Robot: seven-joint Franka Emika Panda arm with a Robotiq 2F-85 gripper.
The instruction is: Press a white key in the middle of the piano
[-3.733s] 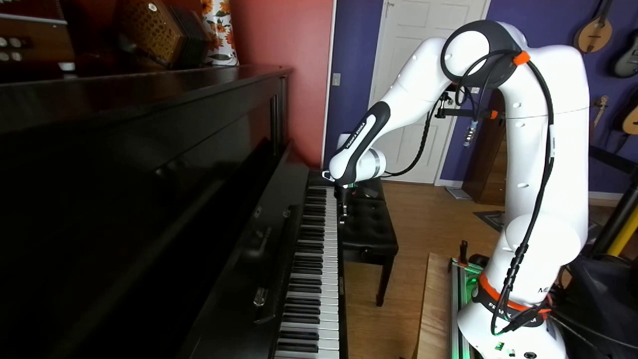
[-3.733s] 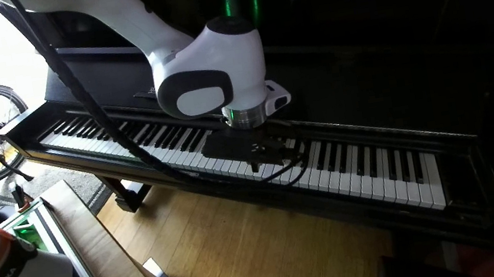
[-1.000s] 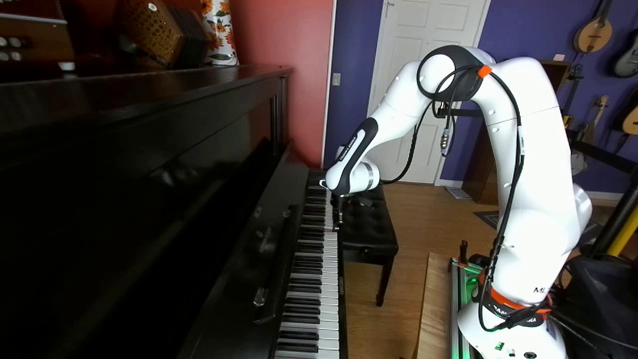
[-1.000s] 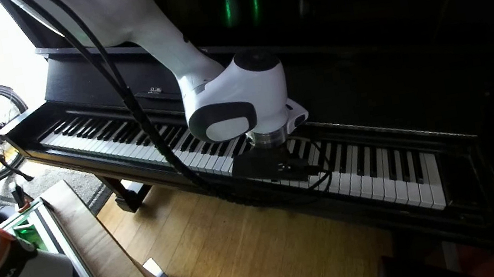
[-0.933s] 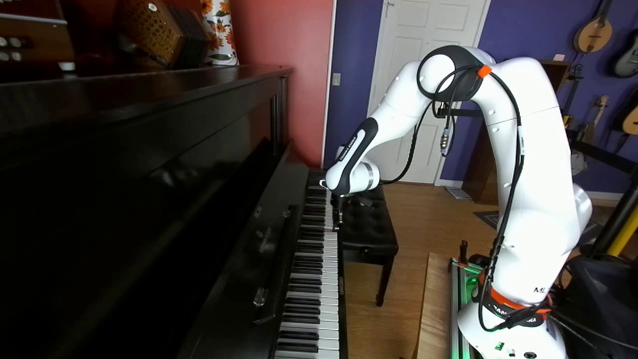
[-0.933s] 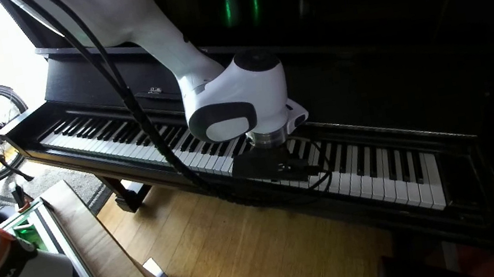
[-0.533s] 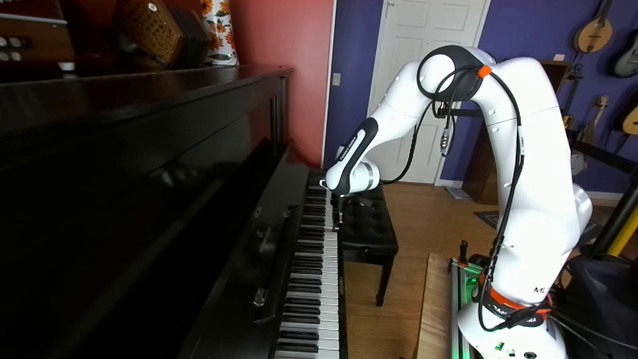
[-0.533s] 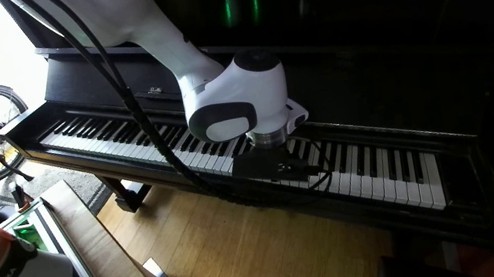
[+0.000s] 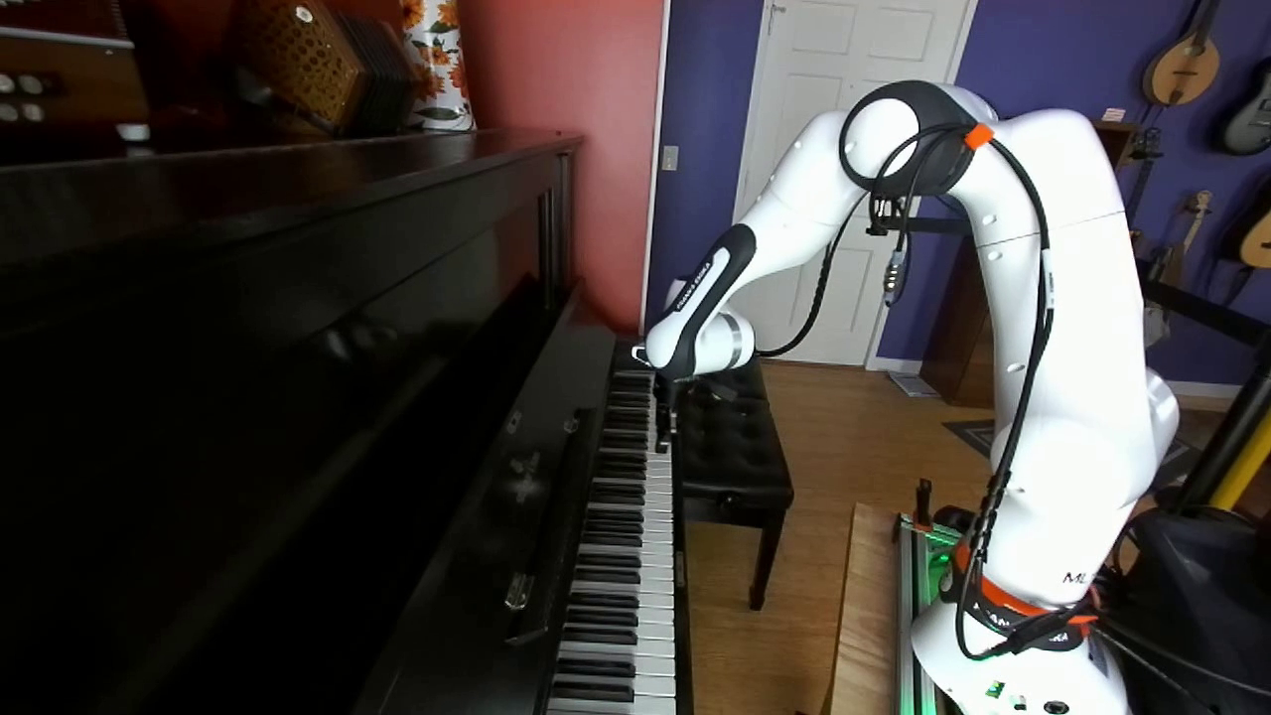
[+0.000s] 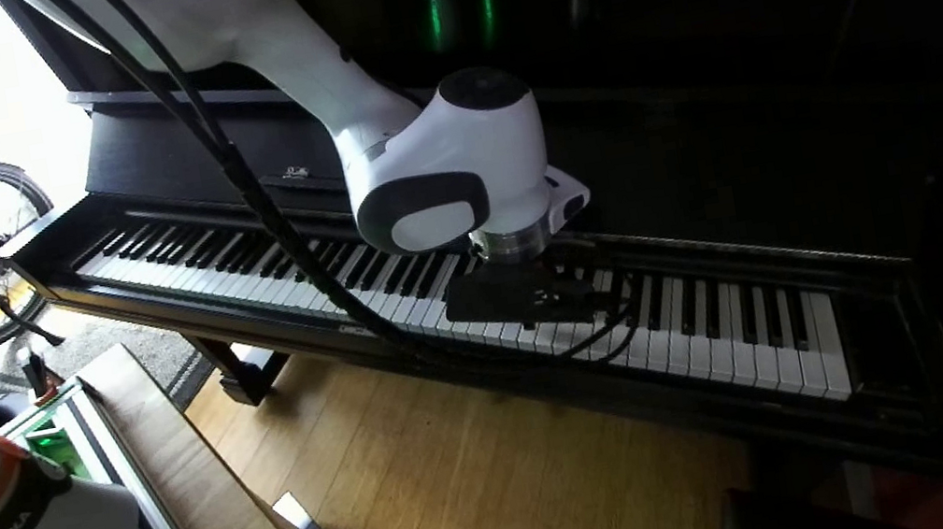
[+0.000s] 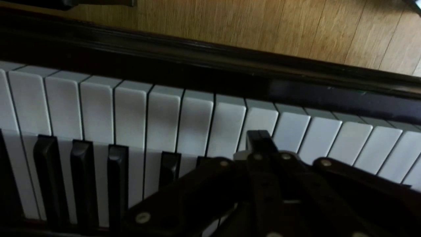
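Observation:
The glossy black upright piano (image 9: 516,437) shows in both exterior views (image 10: 721,168), with its long row of keys. My gripper (image 9: 663,447) points down over the keyboard, beyond its middle in that view. It shows as a dark shape over the keys in an exterior view (image 10: 530,323). In the wrist view the two fingertips (image 11: 258,133) are together with nothing between them. They lie over the front part of one white key (image 11: 262,118). I cannot tell whether they touch it. The gripper body hides the keys behind the tips.
A black padded bench (image 9: 730,447) stands close beside the keyboard's far end. The piano's front rail (image 11: 164,59) runs along the key fronts. A cable (image 10: 275,220) hangs from the arm across the keys. A wooden table edge (image 10: 215,494) is by the robot base.
Since 3.7 s ago the gripper has come lower and shifted along the keyboard. It held still from a second ago until half a second ago. Now it is slightly higher and a little closer in over the keys.

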